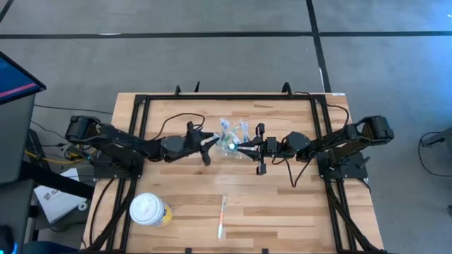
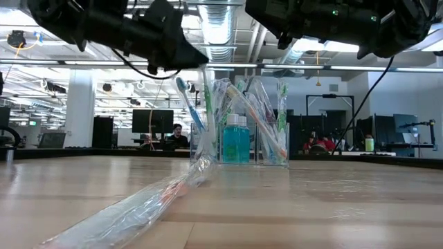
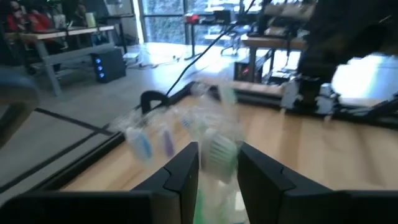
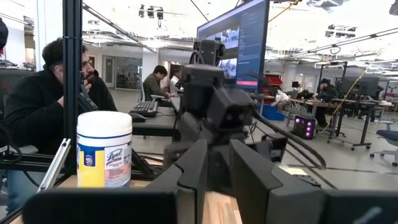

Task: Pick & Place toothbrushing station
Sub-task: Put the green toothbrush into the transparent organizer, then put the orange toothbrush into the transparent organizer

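The holder (image 1: 235, 143) is seen on the table (image 1: 282, 212) just behind its middle, upright, clear, with wrapped toothbrushes and a blue bottle (image 2: 235, 144) standing inside. In the low view the brushes lean out above its rim and the bottle sits in the middle.

The left gripper (image 1: 209, 146) is placed just beside the holder, on its left. In the left wrist view a green-white toothbrush (image 3: 217, 157) is seen between the two fingers (image 3: 186, 174), with the holder blurred just beyond. Fingers are parted narrowly; whether the brush is actually clamped cannot be told.

The right gripper (image 1: 241, 148) is held well above the holder's right part, clear of it. In the right wrist view a narrow gap is seen between its fingers (image 4: 193, 177), and nothing can be made out inside the gap. The gripper is part open; whether it is gripping anything cannot be told. The other arm is seen straight ahead of it.

A loose wrapped toothbrush (image 1: 222, 216) lies flat well in front of the holder, near the table's front edge. A wipes canister (image 1: 150, 210) with a white lid stands front-left of the holder, well apart from it.

In the right wrist view the wipes canister (image 4: 104, 149) is seen left of the fingers, and people are seated at desks beyond the table. More people are seen far back in the low view.
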Controlling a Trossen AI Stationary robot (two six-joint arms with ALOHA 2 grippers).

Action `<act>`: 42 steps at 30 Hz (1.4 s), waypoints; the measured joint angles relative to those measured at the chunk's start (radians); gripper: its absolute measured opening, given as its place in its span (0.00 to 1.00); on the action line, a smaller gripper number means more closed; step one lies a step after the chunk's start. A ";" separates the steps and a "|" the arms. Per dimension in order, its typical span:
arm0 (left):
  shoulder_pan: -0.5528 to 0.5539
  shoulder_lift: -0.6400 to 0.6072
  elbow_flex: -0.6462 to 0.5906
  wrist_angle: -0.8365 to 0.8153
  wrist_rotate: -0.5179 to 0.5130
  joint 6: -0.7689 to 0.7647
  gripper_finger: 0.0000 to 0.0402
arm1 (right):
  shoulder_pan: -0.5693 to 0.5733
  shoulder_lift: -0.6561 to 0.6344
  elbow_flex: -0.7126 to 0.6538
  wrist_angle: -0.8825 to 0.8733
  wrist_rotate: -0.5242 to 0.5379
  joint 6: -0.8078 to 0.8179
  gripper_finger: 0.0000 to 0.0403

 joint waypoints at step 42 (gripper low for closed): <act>-0.147 -0.126 0.000 -0.092 0.049 0.107 0.47 | 0.000 0.000 0.000 -0.011 0.000 0.001 0.15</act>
